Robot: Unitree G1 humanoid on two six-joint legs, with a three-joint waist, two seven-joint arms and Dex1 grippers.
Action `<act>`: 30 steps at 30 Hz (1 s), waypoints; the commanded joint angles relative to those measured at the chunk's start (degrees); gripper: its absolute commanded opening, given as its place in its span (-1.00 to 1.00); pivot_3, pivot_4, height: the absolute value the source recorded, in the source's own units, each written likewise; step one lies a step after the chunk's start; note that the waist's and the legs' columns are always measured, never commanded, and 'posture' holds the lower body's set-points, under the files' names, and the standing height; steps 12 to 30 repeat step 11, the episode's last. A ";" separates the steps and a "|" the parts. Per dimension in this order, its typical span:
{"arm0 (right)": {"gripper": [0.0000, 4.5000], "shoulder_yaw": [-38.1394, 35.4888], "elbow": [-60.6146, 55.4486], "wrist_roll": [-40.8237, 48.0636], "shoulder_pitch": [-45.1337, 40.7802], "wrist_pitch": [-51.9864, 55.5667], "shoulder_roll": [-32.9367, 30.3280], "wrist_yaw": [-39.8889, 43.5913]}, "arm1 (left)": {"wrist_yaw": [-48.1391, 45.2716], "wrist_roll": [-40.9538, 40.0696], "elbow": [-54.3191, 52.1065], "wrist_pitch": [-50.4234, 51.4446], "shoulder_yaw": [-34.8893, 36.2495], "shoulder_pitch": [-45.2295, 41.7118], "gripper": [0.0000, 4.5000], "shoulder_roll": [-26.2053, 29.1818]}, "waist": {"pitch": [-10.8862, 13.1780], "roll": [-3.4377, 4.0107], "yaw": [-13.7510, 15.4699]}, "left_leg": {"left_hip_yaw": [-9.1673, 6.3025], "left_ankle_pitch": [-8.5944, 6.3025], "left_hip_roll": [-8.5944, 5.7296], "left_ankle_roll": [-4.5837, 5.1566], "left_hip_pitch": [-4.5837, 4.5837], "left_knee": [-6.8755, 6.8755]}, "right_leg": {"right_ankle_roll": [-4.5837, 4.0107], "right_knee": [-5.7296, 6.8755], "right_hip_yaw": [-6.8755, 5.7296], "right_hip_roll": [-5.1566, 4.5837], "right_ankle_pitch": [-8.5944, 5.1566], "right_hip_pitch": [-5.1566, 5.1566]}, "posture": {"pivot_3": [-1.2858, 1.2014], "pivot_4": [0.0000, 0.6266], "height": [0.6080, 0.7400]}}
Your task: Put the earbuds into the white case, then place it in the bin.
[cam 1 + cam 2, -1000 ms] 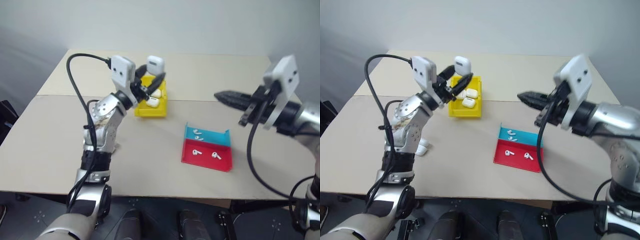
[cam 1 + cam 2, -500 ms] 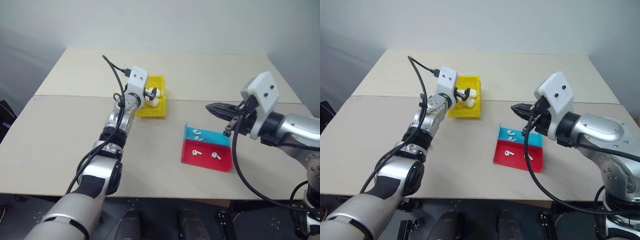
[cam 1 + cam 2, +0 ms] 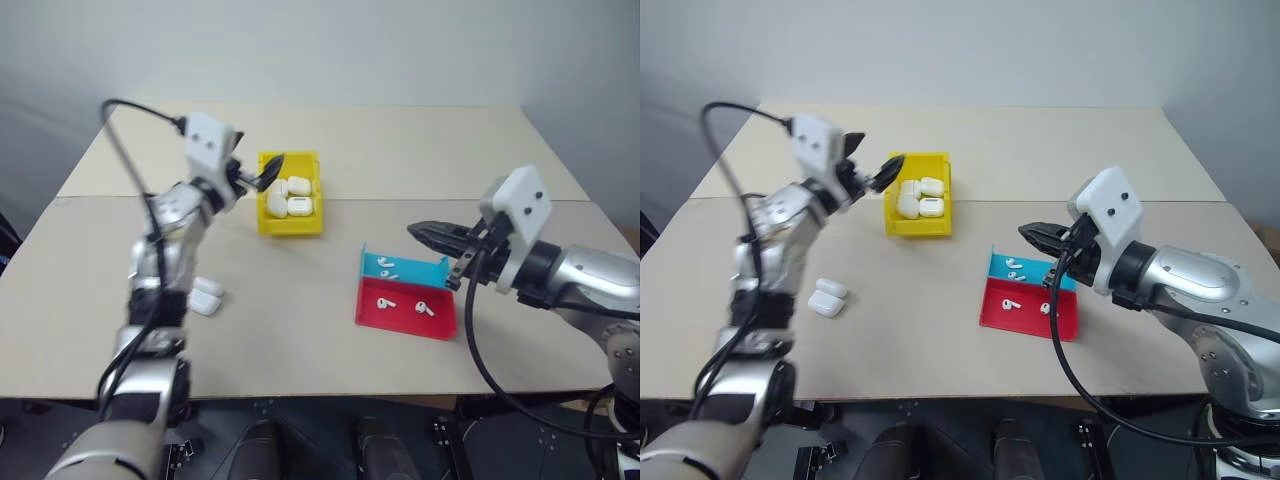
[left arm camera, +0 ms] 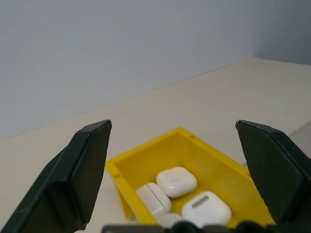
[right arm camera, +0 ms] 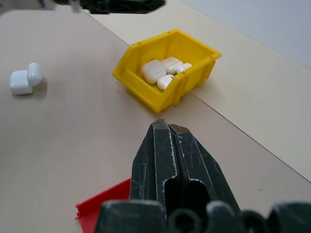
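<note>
The desk (image 3: 330, 290) is a pale beige top made of two boards, with a straight seam running across it from side to side, just behind the bin's near end. Its surface is matte and plain. Behind the desk stands a bare grey-white wall, darker toward the left corner, and below the front edge a dark floor shows.

The yellow bin (image 3: 290, 219) sits left of centre, straddling the seam, and holds several white cases (image 3: 297, 206) lying close together. In the left wrist view three closed cases (image 4: 177, 181) show inside it, touching one another. One more case lies open on the desk to the left, well apart from the bin.

Right of centre, a shallow blue tray (image 3: 402, 270) and a shallow red tray (image 3: 405, 309) lie touching each other, the blue one farther from the robot. Each holds two earbuds (image 3: 384, 301), small and white, lying apart from each other.

The left gripper (image 3: 262, 176) hangs above the desk just beside the bin's left rim, its jaws spread wide with nothing between them. The right gripper (image 3: 424, 234) hovers over the far right corner of the blue tray, pointing left, its jaws clenched together on nothing; in the right wrist view its fingers (image 5: 170, 165) press flat against each other.
</note>
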 commanded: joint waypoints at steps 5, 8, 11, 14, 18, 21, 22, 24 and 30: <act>-1.00 0.49 1.13 -6.75 7.16 -14.42 1.15 5.21 | -18.19 -20.01 -29.39 8.74 8.99 20.26 0.97 13.98 | -0.04 -0.07 0.67 | 0.05 0.01 0.04 -0.02 0.11 0.04 | -0.02 0.01 -0.03 -0.02 -0.01 0.12 | 0.03 -0.52 1.00; -1.00 -1.00 1.95 -6.63 10.44 -17.75 0.56 9.04 | -18.04 -21.59 -34.38 12.10 11.02 26.36 0.97 18.27 | -0.07 -0.11 0.72 | 0.08 0.01 0.04 -0.02 0.17 0.05 | -0.02 0.01 -0.03 -0.02 -0.02 0.17 | 0.03 -0.52 1.00; -1.00 -3.07 2.45 -4.45 12.51 -18.57 0.02 12.18 | -18.03 -24.24 -36.83 15.21 12.14 29.06 0.97 20.90 | -0.07 -0.11 0.70 | 0.10 0.01 0.06 -0.02 0.25 0.04 | -0.05 0.00 -0.02 -0.01 -0.04 0.22 | 0.03 -0.52 1.00; -1.00 -3.07 2.45 -4.45 12.51 -18.57 0.02 12.18 | -18.03 -24.24 -36.83 15.21 12.14 29.06 0.97 20.90 | -0.07 -0.11 0.70 | 0.10 0.01 0.06 -0.02 0.25 0.04 | -0.05 0.00 -0.02 -0.01 -0.04 0.22 | 0.03 -0.52 1.00; -1.00 -3.07 2.45 -4.45 12.51 -18.57 0.02 12.18 | -18.03 -24.24 -36.83 15.21 12.14 29.06 0.97 20.90 | -0.07 -0.11 0.70 | 0.10 0.01 0.06 -0.02 0.25 0.04 | -0.05 0.00 -0.02 -0.01 -0.04 0.22 | 0.03 -0.52 1.00; -1.00 -3.07 2.45 -4.45 12.51 -18.57 0.02 12.18 | -18.03 -24.24 -36.83 15.21 12.14 29.06 0.97 20.90 | -0.07 -0.11 0.70 | 0.10 0.01 0.06 -0.02 0.25 0.04 | -0.05 0.00 -0.02 -0.01 -0.04 0.22 | 0.03 -0.52 1.00; -1.00 -3.07 2.45 -4.45 12.51 -18.57 0.02 12.18 | -18.03 -24.24 -36.83 15.21 12.14 29.06 0.97 20.90 | -0.07 -0.11 0.70 | 0.10 0.01 0.06 -0.02 0.25 0.04 | -0.05 0.00 -0.02 -0.01 -0.04 0.22 | 0.03 -0.52 1.00; -1.00 -3.07 2.45 -4.45 12.51 -18.57 0.02 12.18 | -18.03 -24.24 -36.83 15.21 12.14 29.06 0.97 20.90 | -0.07 -0.11 0.70 | 0.10 0.01 0.06 -0.02 0.25 0.04 | -0.05 0.00 -0.02 -0.01 -0.04 0.22 | 0.03 -0.52 1.00; -1.00 -3.07 2.45 -4.45 12.51 -18.57 0.02 12.18 | -18.03 -24.24 -36.83 15.21 12.14 29.06 0.97 20.90 | -0.07 -0.11 0.70 | 0.10 0.01 0.06 -0.02 0.25 0.04 | -0.05 0.00 -0.02 -0.01 -0.04 0.22 | 0.03 -0.52 1.00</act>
